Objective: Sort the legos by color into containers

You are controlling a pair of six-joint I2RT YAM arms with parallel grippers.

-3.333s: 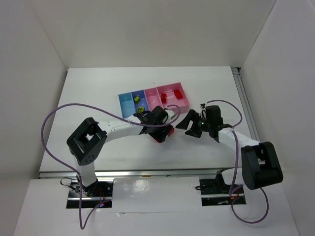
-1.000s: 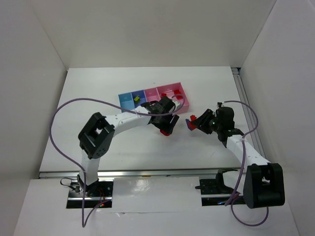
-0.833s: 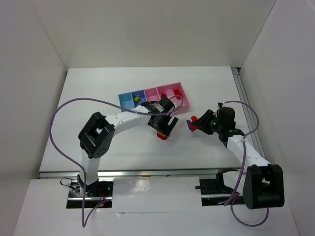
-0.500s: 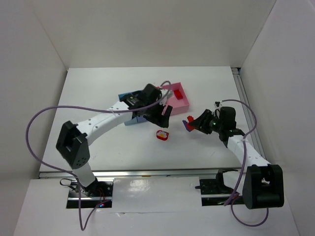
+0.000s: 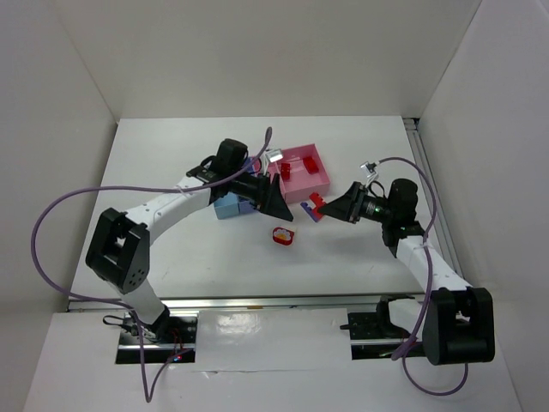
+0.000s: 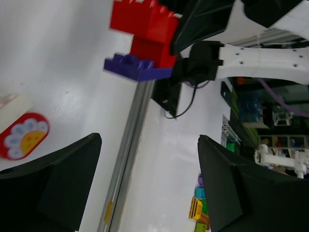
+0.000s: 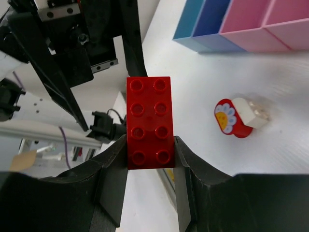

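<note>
Three joined legos [image 5: 316, 208] (two red atop purple) are pinched by the right fingers [image 7: 110, 176], just right of the red-and-white lego [image 5: 282, 234]; the left fingers [image 6: 58, 186] are spread.

No words, numbers or brand marks can be read — not on any surface in view.

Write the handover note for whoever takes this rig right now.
Left pincer: open, empty, near the trays.
Right pincer: shut on two red bricks with a purple brick stuck to them.
Done: red bricks lie in the end pink tray.
Left: the held stack, which probably needs splitting by colour, and the red-and-white piece lying on the table. Blue trays: contents hidden from every view.
</note>
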